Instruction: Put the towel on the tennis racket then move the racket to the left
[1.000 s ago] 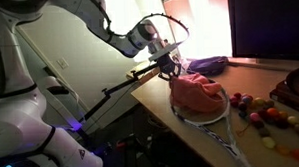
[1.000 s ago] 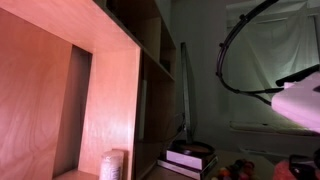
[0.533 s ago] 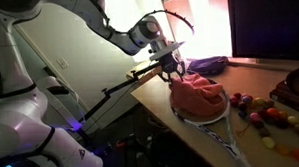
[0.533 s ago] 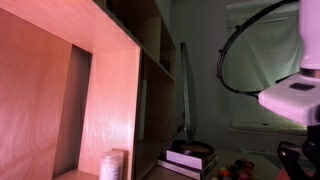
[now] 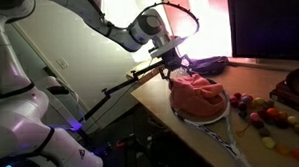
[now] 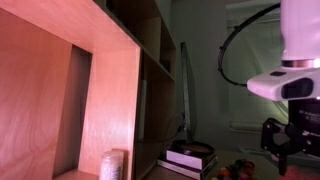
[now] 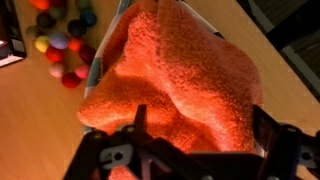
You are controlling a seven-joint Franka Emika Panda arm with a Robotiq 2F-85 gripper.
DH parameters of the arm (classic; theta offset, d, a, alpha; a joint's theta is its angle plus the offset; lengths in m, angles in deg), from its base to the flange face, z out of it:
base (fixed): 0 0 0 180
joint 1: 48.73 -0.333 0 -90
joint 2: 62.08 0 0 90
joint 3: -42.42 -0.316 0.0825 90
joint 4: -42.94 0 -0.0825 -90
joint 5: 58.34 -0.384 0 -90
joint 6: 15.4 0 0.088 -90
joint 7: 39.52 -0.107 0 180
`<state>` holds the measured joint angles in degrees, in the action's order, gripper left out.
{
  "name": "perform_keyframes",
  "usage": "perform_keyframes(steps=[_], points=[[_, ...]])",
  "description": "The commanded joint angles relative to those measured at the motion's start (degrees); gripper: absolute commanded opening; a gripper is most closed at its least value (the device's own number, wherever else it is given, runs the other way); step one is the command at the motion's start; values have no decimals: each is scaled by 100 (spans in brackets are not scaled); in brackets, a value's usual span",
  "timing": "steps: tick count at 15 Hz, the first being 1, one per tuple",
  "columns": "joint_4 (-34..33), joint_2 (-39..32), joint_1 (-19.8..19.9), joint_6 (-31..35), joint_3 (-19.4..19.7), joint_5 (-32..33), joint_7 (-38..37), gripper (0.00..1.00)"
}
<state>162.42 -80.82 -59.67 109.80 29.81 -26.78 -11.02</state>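
Observation:
The orange-red towel (image 5: 194, 91) lies bunched on the head of the tennis racket (image 5: 205, 114), which rests flat near the table's edge with its handle (image 5: 228, 145) pointing to the front. My gripper (image 5: 175, 64) hangs just above the towel's left end, open and holding nothing. In the wrist view the towel (image 7: 180, 80) fills the middle. My gripper (image 7: 200, 135) stands open over it, one dark finger (image 7: 138, 125) on each side. A bit of the racket's rim (image 7: 98, 64) shows beside the towel. An exterior view shows the gripper (image 6: 284, 142) dark and close up.
A purple cloth (image 5: 209, 64) lies behind the racket. Several coloured balls (image 5: 261, 115) are scattered to its right, but on the left in the wrist view (image 7: 62, 45). A dark bowl (image 5: 295, 88) stands at the far right. A wooden shelf unit (image 6: 100, 90) fills one side.
The gripper has opened, let go of the towel and risen a little; the towel stays on the racket head.

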Motion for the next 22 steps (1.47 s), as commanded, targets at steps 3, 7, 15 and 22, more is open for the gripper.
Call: perform_keyframes(steps=[3, 7, 15, 22], points=[[1396, 1313, 267, 1002, 139, -265, -311, 100], [2276, 1943, 554, 1762, 378, -870, -29, 100], [2948, 2161, 954, 2545, 1208, -1959, 960, 100], [2199, 1381, 1243, 2484, 1484, -2533, 1676, 100]])
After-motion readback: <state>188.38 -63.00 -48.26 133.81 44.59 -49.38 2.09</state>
